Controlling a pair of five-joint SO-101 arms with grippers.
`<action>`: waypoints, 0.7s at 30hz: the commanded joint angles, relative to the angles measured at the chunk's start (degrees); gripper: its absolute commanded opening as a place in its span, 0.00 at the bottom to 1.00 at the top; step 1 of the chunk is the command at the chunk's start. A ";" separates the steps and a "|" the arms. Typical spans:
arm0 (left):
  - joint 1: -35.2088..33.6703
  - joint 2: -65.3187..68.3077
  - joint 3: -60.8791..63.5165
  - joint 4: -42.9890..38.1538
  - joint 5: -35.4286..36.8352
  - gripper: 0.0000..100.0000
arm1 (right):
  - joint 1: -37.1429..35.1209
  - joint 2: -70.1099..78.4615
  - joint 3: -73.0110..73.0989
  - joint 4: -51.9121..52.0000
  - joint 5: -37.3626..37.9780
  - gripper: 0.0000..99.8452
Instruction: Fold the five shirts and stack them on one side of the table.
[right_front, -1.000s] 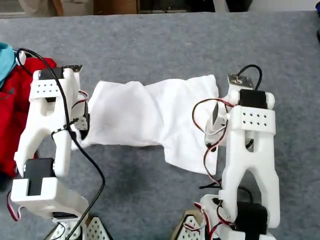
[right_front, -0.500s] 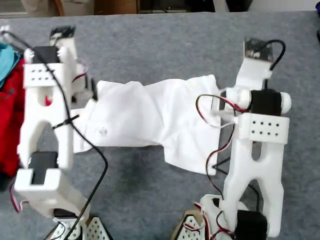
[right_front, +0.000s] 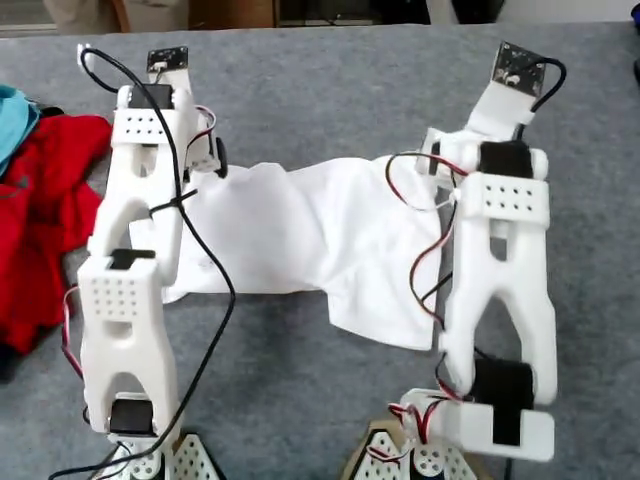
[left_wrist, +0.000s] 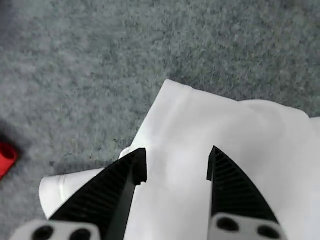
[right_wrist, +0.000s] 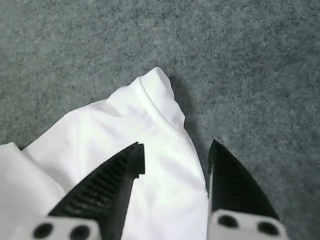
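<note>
Two arms had advanced to the far corners of the white fabric shirt (right_front: 300, 235). The left tool (left_wrist: 175, 155) and right tool (right_wrist: 175, 150) stood apart, so the fold was judged pending.

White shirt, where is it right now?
High view: the white shirt lies spread mid-table, left claw and right claw above its far corners, red shirt to its left.

No readable text, no labels, brands, numbers or signs, none on the white shirt (right_front: 300, 230), none on the grey table (right_front: 330, 80)
</note>
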 joint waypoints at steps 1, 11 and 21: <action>-0.88 3.65 -8.35 -0.26 0.44 0.21 | -1.01 1.71 -2.95 -3.52 -1.67 0.22; -0.53 8.84 -13.45 4.22 0.35 0.03 | -2.59 6.02 -2.95 -5.54 -1.93 0.22; -0.44 8.92 -13.36 8.18 0.44 0.02 | -2.59 15.78 -4.35 -14.07 -4.13 0.22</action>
